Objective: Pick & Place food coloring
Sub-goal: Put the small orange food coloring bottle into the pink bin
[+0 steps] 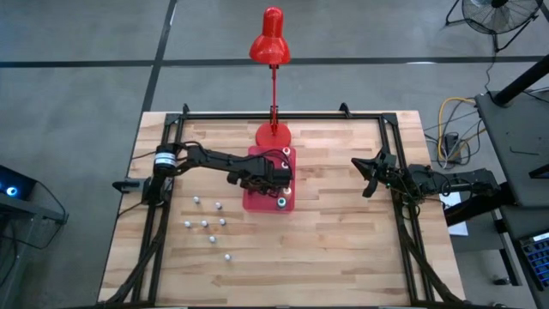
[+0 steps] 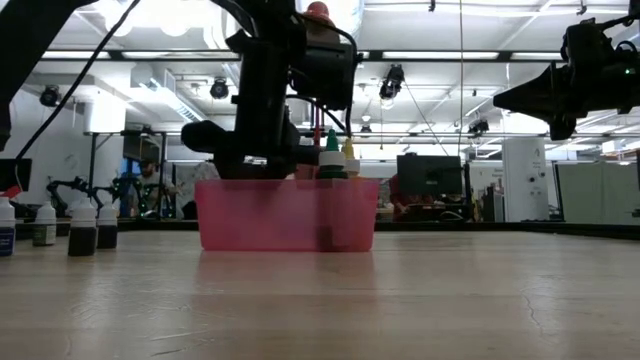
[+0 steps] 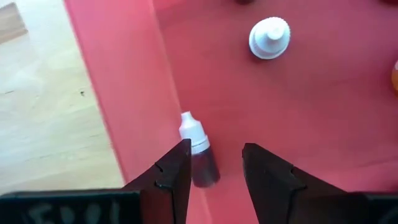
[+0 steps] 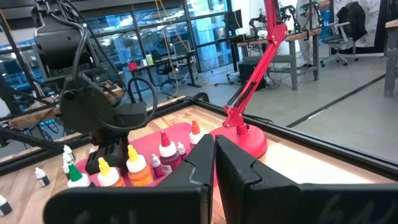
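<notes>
Placing step: left pincer (image 3: 214, 163) hangs inside the flat red rectangular plastic tray (image 1: 255, 203) at bench centre, fingers apart, a small dark whitish-capped food coloring bottle (image 3: 198, 152) lying loose between them against the tray wall. It looks released. Right pincer (image 1: 371, 176) waits at 3 o'clock, fingers together. Next: lift clear, go for the loose small bottles (image 1: 206, 225) at 8 o'clock.
</notes>
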Action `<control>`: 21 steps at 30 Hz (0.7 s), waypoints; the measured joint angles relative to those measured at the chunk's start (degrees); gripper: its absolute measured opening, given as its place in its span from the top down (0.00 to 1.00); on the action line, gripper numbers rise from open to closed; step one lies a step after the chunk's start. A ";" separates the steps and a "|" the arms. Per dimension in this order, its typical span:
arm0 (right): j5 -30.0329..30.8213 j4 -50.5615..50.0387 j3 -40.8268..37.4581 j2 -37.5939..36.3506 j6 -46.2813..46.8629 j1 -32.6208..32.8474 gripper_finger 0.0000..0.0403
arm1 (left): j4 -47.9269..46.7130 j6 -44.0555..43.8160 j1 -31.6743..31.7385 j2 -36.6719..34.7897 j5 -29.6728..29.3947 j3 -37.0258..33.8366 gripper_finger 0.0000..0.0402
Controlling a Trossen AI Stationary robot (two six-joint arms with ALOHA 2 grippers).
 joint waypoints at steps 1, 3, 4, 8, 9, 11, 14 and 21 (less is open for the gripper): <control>-0.01 0.00 0.00 0.00 0.00 0.00 0.98 | -0.77 -0.04 -0.03 0.00 0.00 0.41 0.71; -0.02 -0.01 0.00 0.00 0.00 0.00 0.98 | -2.21 -0.44 -0.03 0.00 0.01 0.79 0.71; -0.02 0.00 0.02 0.00 0.00 0.00 0.98 | -2.63 -0.74 -0.03 0.00 0.20 0.82 0.71; 0.00 -0.02 0.00 0.00 0.00 0.00 0.98 | -2.90 -1.08 -0.09 0.00 1.38 0.62 0.71; -0.02 -0.02 0.00 0.00 0.00 0.00 0.98 | -2.96 -1.08 -0.12 0.00 1.39 0.57 0.71; -0.01 -0.01 0.01 0.00 0.00 0.00 0.98 | -2.94 -1.16 -0.14 0.00 1.40 0.51 0.71; -0.02 -0.01 0.01 0.00 0.00 0.00 0.98 | -2.91 -1.20 -0.25 0.00 1.40 0.49 0.71; -0.02 0.00 0.02 0.00 0.00 0.00 0.98 | -3.01 -2.32 -0.25 0.00 1.42 0.16 0.71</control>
